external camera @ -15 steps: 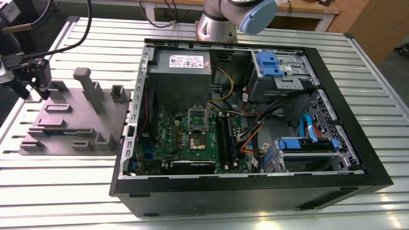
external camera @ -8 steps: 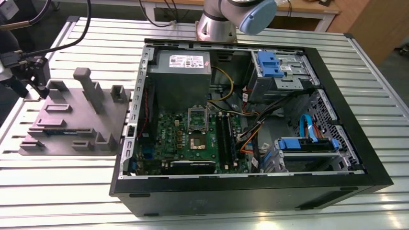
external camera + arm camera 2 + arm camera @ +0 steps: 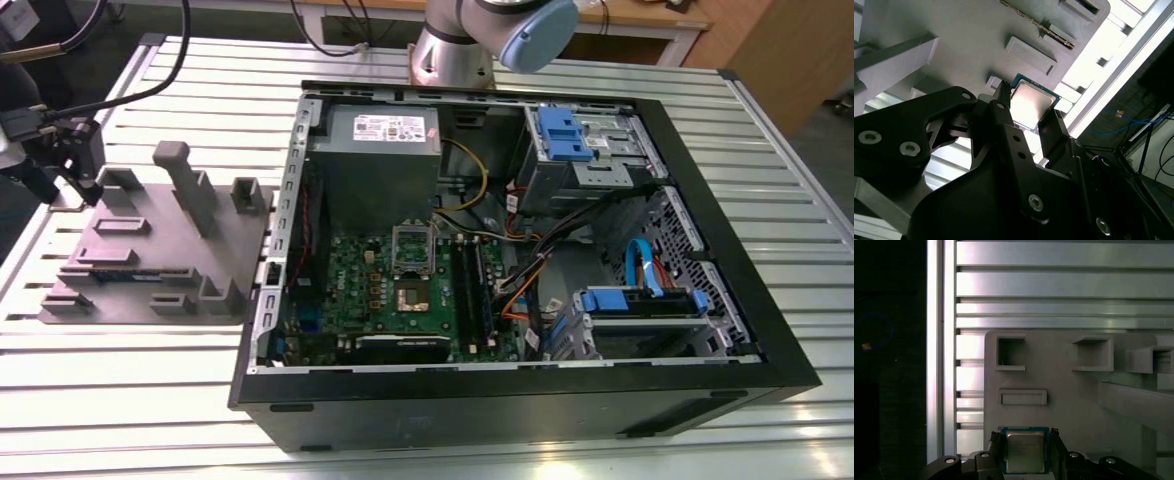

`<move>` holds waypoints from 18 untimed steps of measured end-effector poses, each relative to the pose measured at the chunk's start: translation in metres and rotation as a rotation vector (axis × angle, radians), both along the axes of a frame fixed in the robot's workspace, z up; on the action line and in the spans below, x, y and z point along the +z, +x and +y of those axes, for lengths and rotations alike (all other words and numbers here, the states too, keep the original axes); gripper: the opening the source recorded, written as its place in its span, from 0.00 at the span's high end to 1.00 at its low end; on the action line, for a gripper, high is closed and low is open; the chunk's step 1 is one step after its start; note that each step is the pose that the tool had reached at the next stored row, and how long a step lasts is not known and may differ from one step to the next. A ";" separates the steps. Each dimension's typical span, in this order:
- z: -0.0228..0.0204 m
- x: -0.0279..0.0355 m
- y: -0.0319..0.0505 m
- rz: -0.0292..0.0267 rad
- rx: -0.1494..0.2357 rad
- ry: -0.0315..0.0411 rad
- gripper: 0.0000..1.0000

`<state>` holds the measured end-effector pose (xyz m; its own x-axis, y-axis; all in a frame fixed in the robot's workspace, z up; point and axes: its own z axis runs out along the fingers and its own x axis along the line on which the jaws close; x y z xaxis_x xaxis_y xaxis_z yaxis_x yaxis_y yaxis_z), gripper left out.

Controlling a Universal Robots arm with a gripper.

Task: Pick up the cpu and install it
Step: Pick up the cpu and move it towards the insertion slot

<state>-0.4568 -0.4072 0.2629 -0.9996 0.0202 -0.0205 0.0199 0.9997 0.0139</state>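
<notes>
cpu | square, silvery lid, green rim | held between gripper fingers

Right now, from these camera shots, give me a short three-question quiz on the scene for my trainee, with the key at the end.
1. Fill in: the computer case stands to the exterior view's ____ of the grey tray.
2. True or false: the cpu lies inside the computer case.
3. What is the pincer nearest to? A. the power supply B. the cpu C. the blue drive cage

Key:
1. right
2. false; it is held in the pincer
3. B
</notes>
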 end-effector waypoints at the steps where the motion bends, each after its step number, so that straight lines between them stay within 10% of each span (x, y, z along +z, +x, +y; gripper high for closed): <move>1: 0.0000 0.0000 0.0000 0.0000 0.000 0.0000 0.53; 18: 0.0000 0.0043 0.0000 -0.0001 0.000 0.0000 0.53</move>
<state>-0.4568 -0.4072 0.2673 -0.9996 0.0202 -0.0206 0.0199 0.9997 0.0139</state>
